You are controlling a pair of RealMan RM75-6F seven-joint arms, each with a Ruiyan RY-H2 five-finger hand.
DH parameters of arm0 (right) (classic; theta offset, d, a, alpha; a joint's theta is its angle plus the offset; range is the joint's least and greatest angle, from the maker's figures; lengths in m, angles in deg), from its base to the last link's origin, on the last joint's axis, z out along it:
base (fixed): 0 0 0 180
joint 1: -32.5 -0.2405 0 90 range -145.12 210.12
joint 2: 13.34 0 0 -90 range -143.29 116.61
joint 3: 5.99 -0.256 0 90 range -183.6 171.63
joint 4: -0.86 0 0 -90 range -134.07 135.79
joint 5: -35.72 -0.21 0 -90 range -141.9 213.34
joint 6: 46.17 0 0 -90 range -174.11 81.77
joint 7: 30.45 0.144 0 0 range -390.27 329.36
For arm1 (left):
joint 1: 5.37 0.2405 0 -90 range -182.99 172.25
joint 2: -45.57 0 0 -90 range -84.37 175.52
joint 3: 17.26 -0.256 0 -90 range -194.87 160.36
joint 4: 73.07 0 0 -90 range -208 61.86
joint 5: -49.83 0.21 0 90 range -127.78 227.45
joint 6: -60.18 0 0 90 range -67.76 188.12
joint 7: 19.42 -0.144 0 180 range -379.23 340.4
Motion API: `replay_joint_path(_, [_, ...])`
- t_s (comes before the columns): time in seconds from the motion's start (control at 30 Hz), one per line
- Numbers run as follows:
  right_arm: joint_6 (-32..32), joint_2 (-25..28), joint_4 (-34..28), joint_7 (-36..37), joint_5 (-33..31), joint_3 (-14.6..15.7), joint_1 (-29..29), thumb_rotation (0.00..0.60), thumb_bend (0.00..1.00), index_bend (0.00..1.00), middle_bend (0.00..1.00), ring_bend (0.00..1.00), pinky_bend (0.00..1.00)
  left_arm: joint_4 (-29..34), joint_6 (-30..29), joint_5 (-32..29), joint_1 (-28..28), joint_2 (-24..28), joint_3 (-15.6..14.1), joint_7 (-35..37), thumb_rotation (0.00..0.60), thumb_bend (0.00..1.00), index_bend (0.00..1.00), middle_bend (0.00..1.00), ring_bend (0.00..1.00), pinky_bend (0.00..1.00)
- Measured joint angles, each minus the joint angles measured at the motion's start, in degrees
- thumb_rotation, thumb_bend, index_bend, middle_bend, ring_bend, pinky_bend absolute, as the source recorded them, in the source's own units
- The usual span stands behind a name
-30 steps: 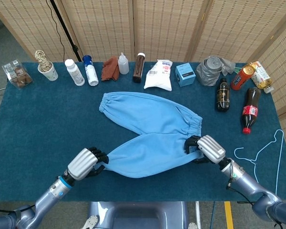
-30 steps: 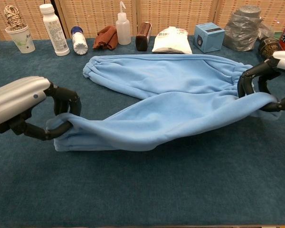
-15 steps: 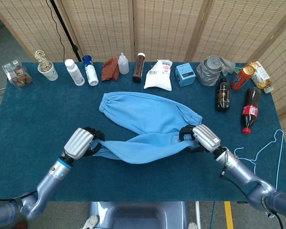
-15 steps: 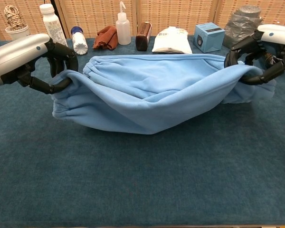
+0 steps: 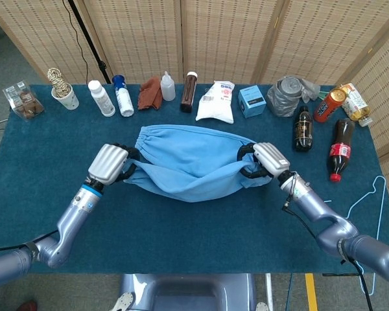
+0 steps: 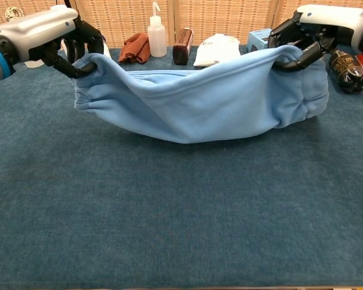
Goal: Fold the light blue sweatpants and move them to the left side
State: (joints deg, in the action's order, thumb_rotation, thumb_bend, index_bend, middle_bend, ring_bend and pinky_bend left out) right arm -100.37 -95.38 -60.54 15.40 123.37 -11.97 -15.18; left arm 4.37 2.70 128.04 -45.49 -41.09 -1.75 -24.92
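1. Along the far left edge of the dark blue cloth-covered table [image 5: 181, 227] stand a clear plastic box of brown items [image 5: 23, 100], a paper cup of coiled rope [image 5: 63, 91], a white bottle [image 5: 101, 98] and a blue-capped white bottle [image 5: 122, 95].
2. The left hand [image 5: 110, 163], silver-backed with black fingers, is clenched on the left end of the light blue fleece sweatpants [image 5: 191, 162], holding the gathered cuff off the table.
3. The sweatpants hang stretched between both hands at the table's middle, sagging in the centre; in the chest view the front layer drapes down and its lowest fold meets the table, while the far leg lies flat behind.
4. Behind them sit a rust-brown cloth [image 5: 149, 93], a white squeeze bottle [image 5: 168, 86], a dark brown bottle [image 5: 189, 92], a white pouch [image 5: 217, 102] and a small blue box [image 5: 251, 101].
5. The right hand [image 5: 262, 161] grasps the right end of the sweatpants, fingers curled around bunched fabric.
6. Further right are a grey plastic bag [image 5: 290, 94], a dark glass bottle [image 5: 303, 129], a cola bottle [image 5: 340, 149] and a pale blue wire hanger [image 5: 366, 201].
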Motion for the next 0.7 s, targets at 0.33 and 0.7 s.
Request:
replay_joint_path(0.33, [4.0, -2.7, 10.6, 5.5, -2.1, -1.3, -2.0, 0.600, 0.78, 0.66, 0.49, 0.40, 0.63, -7.0, 5.8, -8.3, -5.3, -2.5, 2.9, -4.0, 0.600, 0.48, 0.70, 0.61, 0.57, 0.53])
replay_joint_path(0.7, [8.1, -6.6, 20.9, 11.3, -2.4, -0.8, -3.7, 0.600, 0.78, 0.66, 0.49, 0.40, 0.63, -18.2, 9.9, -12.2, -11.3, -8.4, 4.1, -4.5, 0.600, 0.48, 0.69, 0.61, 0.57, 0.53])
